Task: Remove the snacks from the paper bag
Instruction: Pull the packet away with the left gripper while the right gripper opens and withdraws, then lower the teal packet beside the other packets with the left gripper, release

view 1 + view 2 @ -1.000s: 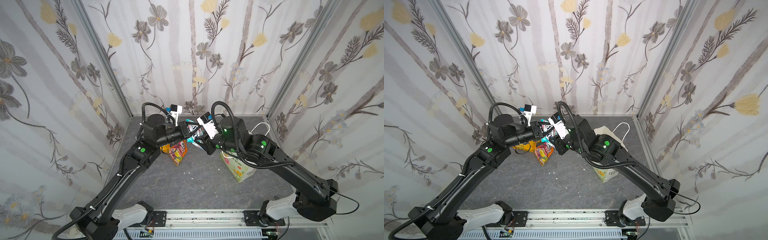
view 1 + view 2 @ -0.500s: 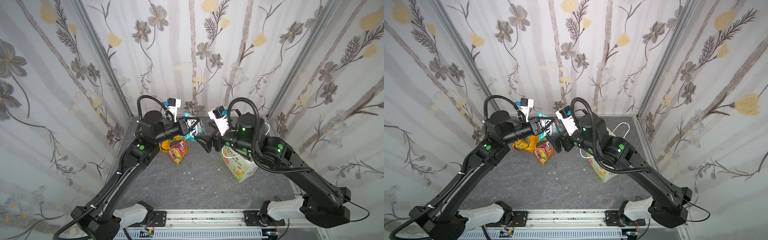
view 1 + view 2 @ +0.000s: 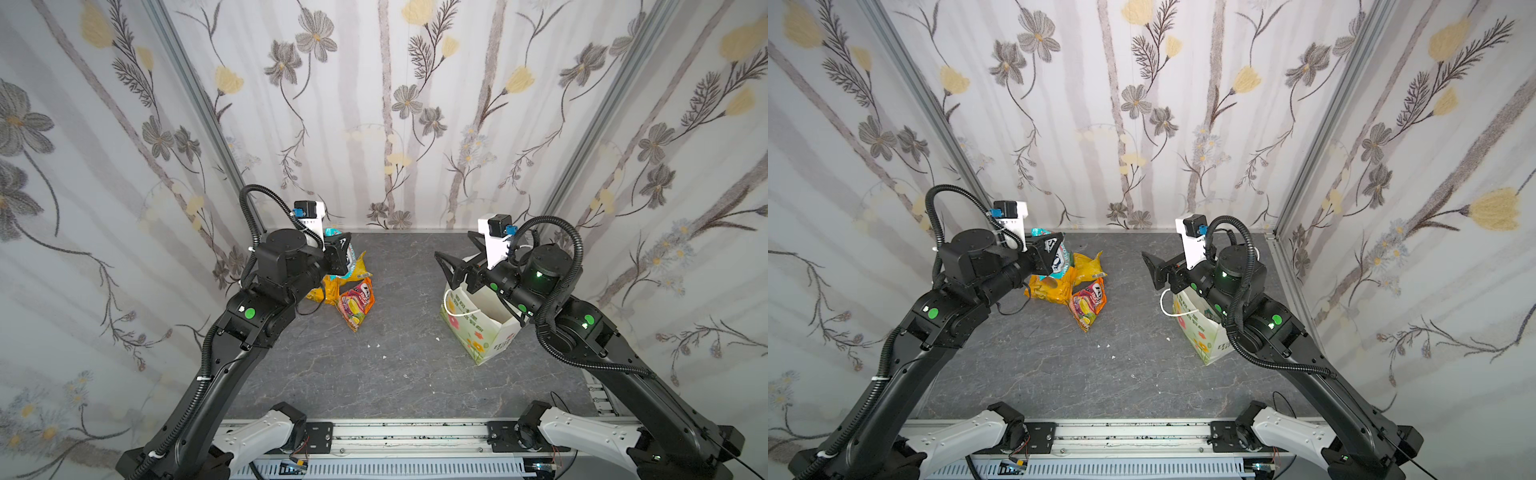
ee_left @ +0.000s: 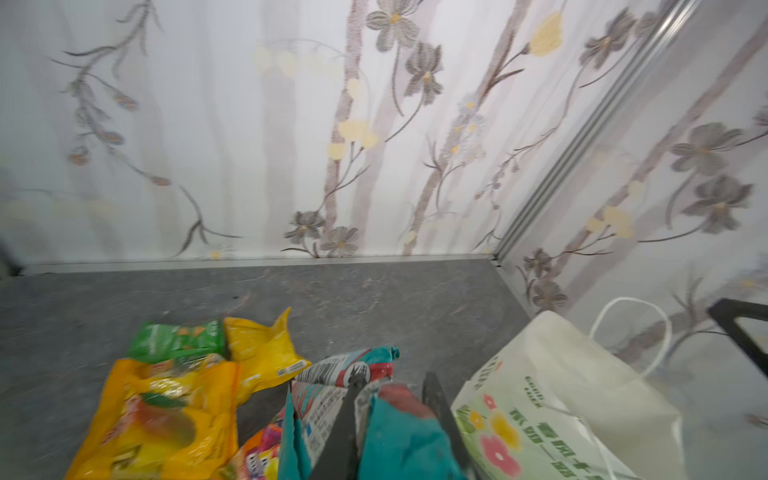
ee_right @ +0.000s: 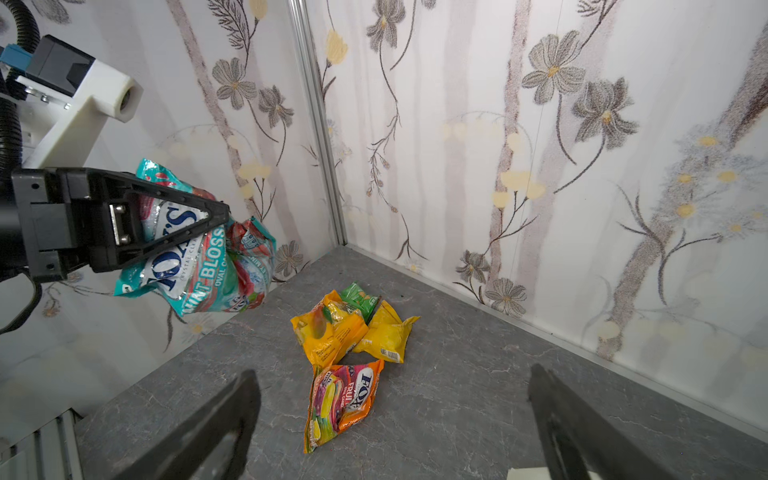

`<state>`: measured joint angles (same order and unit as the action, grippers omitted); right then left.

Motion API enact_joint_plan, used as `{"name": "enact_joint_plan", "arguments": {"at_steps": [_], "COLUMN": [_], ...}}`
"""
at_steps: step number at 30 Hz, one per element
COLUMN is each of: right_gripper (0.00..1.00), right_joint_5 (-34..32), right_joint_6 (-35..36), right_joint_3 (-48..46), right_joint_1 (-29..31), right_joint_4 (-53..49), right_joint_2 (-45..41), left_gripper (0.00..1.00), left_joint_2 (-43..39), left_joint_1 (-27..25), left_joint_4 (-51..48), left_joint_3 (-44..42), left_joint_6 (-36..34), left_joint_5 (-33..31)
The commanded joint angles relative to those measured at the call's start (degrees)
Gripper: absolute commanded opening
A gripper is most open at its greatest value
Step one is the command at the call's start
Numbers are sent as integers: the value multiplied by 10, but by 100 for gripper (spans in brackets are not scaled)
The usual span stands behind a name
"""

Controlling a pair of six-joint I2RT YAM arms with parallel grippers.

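The teal-white crinkly snack packet point(image 5: 195, 270) pinched by the left tool point(image 5: 222, 226) should be lowered well apart from the white flowered paper bag point(image 3: 478, 332) near the spread right tool point(image 5: 392, 372).

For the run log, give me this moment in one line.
left jaws: shut on teal packet | right jaws: open, empty, near paper bag | table: four packets grouped, outside bag

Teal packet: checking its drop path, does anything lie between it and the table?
Held in the left claw, the teal packet hangs roughly over the orange packet, so it may land there. Nothing else visible intervenes.
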<state>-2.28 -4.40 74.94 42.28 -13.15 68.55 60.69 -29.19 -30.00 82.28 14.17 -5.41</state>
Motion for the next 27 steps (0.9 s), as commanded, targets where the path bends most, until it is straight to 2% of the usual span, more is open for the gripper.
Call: {"name": "enact_joint_plan", "arguments": {"at_steps": [1,6,11,19,27], "right_gripper": [100,100,100,100,100], "right_joint_5": [5,10,16,13,14], "right_joint_6": [11,4,-3,-11,-17], "right_joint_3": [-9,-12,-16,-35,-45], "right_joint_1": [-6,-10,-11,-15,-18], "right_joint_4": [33,26,19,13,8], "right_joint_2": [4,17,18,-2,-11], "left_gripper": [0,0,0,0,0], "left_joint_2": [-9,-6,9,37,113], "left_joint_1": [0,0,18,84,143], "left_joint_4": [-70,-107,-125,-76,-15], "left_joint_3": [3,-35,-89,-210,-270], "left_joint_6": [-69,-109,-88,-52,-33], "left_joint_5": [-161,-239,-258,-203,-145]}}
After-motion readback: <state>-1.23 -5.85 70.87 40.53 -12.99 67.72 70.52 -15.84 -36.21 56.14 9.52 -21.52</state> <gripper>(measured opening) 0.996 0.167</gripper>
